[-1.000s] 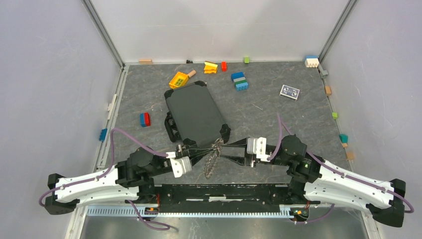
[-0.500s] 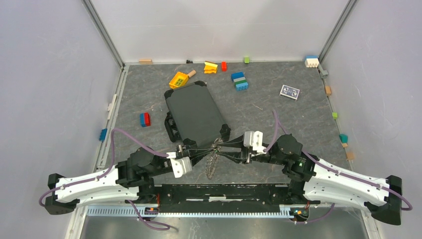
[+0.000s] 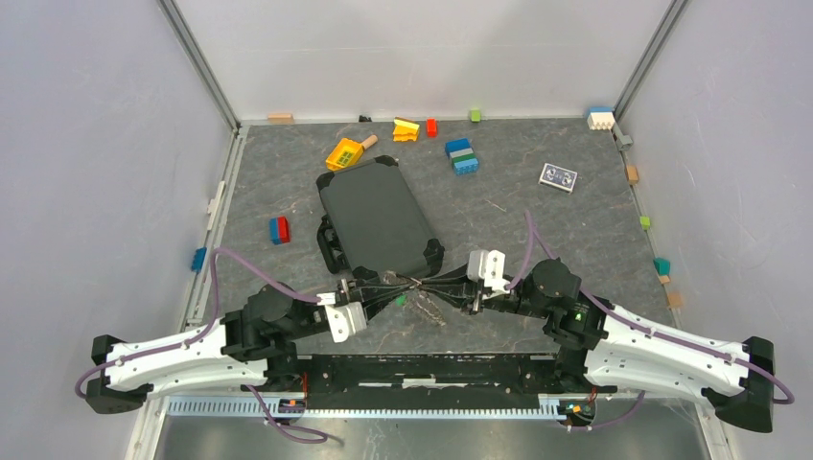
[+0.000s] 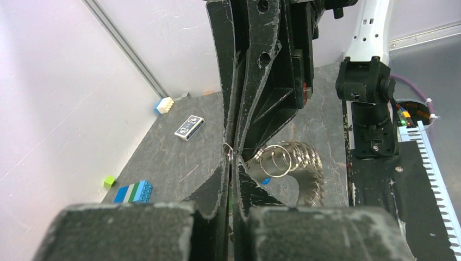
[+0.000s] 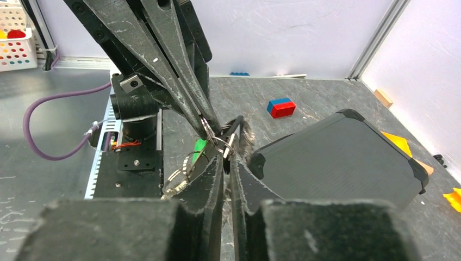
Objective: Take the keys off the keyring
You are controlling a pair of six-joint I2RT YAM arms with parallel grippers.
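The left claw [image 3: 409, 285] and right claw [image 3: 433, 286] both clench one keyring [image 4: 228, 150]; its keys [image 3: 428, 310] hang in one bunch. One black case [image 3: 376, 218] is shut, inside hidden

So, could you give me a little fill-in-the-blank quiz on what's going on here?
The small tag hanging by the keyring is ____. The left gripper and the right gripper both pinch that ring, its keys dangling, beside a closed ____ case. The playing card lies on the robot's ____ side of the table.
Missing words: green; black; right.
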